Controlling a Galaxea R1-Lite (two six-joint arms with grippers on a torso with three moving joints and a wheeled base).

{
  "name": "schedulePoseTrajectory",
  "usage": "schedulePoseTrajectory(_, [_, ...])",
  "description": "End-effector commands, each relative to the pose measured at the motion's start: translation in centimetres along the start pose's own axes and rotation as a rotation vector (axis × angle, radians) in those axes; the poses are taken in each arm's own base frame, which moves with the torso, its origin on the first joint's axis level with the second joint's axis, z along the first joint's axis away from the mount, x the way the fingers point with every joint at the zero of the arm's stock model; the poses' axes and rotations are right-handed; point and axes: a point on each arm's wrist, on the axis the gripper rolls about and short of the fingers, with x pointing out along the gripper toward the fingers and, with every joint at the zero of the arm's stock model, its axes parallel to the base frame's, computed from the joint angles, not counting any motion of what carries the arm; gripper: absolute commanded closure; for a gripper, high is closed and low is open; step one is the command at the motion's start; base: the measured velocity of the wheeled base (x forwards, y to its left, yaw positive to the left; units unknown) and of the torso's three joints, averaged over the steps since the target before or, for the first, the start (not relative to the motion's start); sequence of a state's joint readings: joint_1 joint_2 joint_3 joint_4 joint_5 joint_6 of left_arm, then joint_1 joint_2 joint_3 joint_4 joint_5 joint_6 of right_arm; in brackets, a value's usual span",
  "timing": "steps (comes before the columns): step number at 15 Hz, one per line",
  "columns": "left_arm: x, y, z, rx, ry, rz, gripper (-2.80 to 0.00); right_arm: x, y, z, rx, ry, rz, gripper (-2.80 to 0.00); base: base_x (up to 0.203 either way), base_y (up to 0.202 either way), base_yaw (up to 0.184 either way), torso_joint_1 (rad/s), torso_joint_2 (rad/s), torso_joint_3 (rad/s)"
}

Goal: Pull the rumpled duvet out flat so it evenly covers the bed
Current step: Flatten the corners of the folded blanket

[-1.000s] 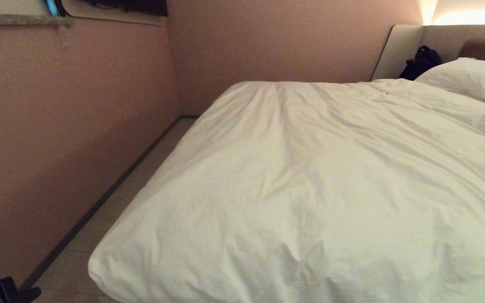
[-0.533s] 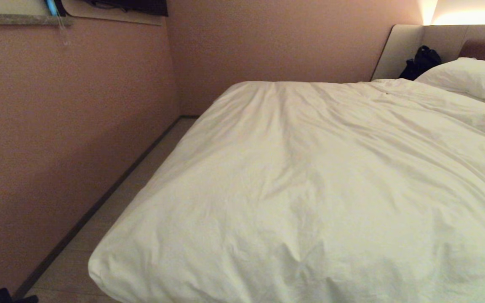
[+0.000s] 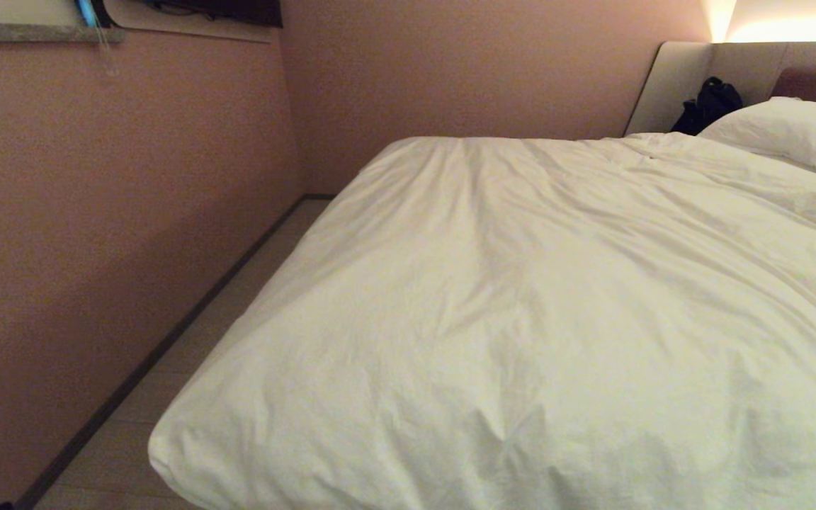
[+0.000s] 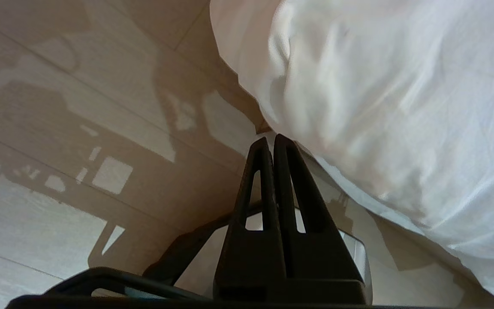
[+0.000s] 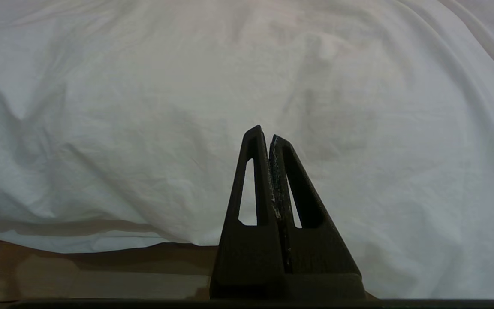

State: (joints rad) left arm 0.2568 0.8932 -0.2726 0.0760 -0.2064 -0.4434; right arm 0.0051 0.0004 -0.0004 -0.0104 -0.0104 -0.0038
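Duvet (image 3: 521, 312) is spread over most of the bed (image 3: 677, 78), reaching the near-left corner and hanging over the left edge; light creases, a long ridge running to the far side. Pillow (image 3: 783, 131) far right.

Handling, my read: soft, puffy, light but bulky, and it drags on itself. Pinch a fold at the hem or corner, not the flat top.

Left gripper (image 4: 270, 139) clenched on nothing, low over the floor (image 4: 79, 128) just beside the overhanging corner, not touching. Right gripper (image 5: 264, 133) also clenched and empty, facing the duvet's near edge.
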Motion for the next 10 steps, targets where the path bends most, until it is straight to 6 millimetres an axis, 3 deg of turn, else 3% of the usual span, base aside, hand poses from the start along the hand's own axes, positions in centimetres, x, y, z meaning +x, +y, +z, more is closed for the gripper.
schedulePoseTrajectory(1, [-0.15,0.18,-0.51,0.0,0.002,-0.011,0.0,0.0,0.0,0.0,0.001,-0.001,-0.001,0.0,0.0,0.0,0.0,0.0,0.0,0.0])
schedulePoseTrajectory(10, [-0.12,0.2,-0.76,-0.001,0.023,-0.046,0.0,-0.01,0.0,0.05,0.0,-0.003,-0.001,0.0,0.0,0.0,0.0,0.0,0.0,0.0])
